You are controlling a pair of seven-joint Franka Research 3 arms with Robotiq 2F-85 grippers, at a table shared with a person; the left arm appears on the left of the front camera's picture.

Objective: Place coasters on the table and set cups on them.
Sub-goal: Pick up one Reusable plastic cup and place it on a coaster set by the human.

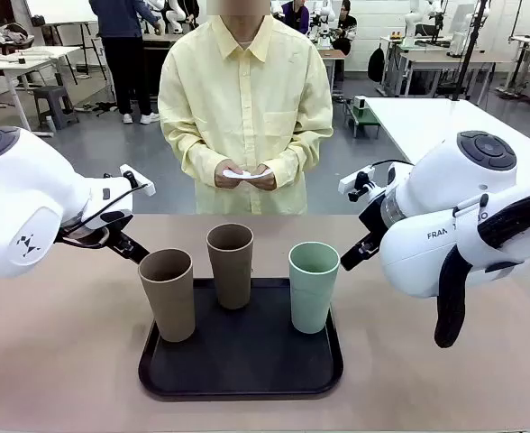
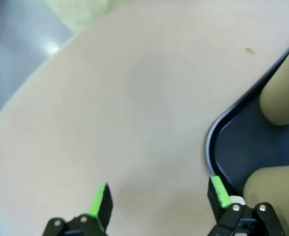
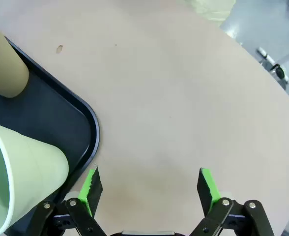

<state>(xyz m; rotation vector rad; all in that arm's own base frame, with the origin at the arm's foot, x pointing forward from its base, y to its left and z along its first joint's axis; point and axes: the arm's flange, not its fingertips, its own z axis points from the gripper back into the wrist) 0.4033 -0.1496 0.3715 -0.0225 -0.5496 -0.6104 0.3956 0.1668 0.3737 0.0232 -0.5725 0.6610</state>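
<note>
The coasters [image 1: 245,172] were in the person's hands [image 1: 225,177], none on the table [image 1: 58,361] yet; the cups [image 1: 231,264] stood on the tray [image 1: 238,372]. The left gripper [image 2: 159,194] and the right gripper [image 3: 149,179] hung released beside it. Probably the coasters must be laid first, then a cup grasped

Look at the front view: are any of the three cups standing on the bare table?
No, the tan cup, brown cup and green cup all stand on the black tray.
</note>
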